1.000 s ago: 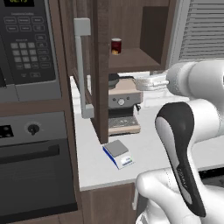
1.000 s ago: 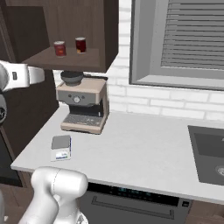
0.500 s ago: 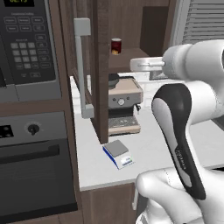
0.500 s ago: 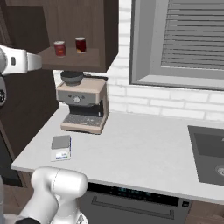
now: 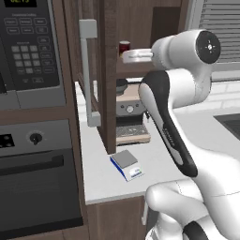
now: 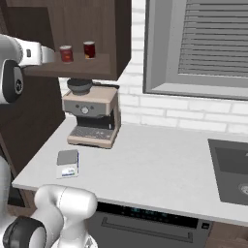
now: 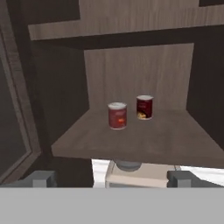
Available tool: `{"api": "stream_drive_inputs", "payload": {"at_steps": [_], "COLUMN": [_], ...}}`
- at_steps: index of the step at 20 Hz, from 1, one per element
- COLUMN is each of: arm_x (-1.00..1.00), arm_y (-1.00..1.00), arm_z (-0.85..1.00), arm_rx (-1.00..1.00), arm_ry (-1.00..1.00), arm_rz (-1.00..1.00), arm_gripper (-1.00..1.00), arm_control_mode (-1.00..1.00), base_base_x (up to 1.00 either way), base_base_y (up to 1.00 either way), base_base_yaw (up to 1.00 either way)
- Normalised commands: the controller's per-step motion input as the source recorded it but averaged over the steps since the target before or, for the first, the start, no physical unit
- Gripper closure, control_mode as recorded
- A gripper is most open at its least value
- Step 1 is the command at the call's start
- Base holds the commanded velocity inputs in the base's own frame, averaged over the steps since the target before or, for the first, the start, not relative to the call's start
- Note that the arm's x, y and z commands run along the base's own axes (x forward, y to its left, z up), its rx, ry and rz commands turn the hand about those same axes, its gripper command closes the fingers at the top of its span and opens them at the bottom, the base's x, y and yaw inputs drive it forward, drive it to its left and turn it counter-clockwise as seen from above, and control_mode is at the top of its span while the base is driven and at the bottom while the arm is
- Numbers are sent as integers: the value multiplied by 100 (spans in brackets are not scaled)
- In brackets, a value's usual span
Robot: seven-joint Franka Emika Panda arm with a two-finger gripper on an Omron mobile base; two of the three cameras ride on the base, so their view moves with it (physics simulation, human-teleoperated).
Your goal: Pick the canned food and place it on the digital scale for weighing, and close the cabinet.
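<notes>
In the hand view the canned food [image 7: 117, 115], dark red with a pale grey top, stands on the shelf [image 7: 131, 142] of the open cabinet. To its right and further back is a similar red can [image 7: 145, 107] with a yellow-orange patch. My gripper [image 7: 111, 179] is open, level with the shelf's front edge and short of both cans, with nothing between its fingertips [image 7: 41, 178]. From the right base view the canned food [image 6: 66, 53] is just ahead of my gripper [image 6: 51, 54]. The cabinet door [image 5: 105, 70] stands open with its grey handle [image 5: 86, 70] outward. The digital scale [image 5: 126, 161] [image 6: 68, 160] lies bare on the counter.
A coffee machine [image 6: 92, 114] stands under the cabinet, behind the scale. The black microwave [image 5: 28, 51] and oven [image 5: 37, 173] fill the left side. A sink [image 6: 232, 169] is sunk into the counter at the right, below a window with blinds [image 6: 208, 38].
The arm has swung left, carrying the hand from right of the coffee machine up to the front of the cabinet shelf. The gripper stayed open.
</notes>
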Motion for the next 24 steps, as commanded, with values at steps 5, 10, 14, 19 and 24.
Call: {"api": "stream_drive_inputs", "payload": {"at_steps": [5,10,14,19,24], "arm_x": [59,55,35,26,18], "arm_y": [-7,0,0,0,0], "arm_z": [-5,-4,0,0,-1], "arm_rx": [0,0,0,0,-3], "arm_ry": [6,0,0,0,0], "arm_rz": [2,1,0,0,0], "arm_gripper": [-100,-100,-100,-100,-100], "arm_control_mode": [-100,-100,-100,-100,-100], "base_base_x": [0,0,0,0,0], "base_base_y": [0,0,0,0,0], "base_base_yaw": [0,0,0,0,0]}}
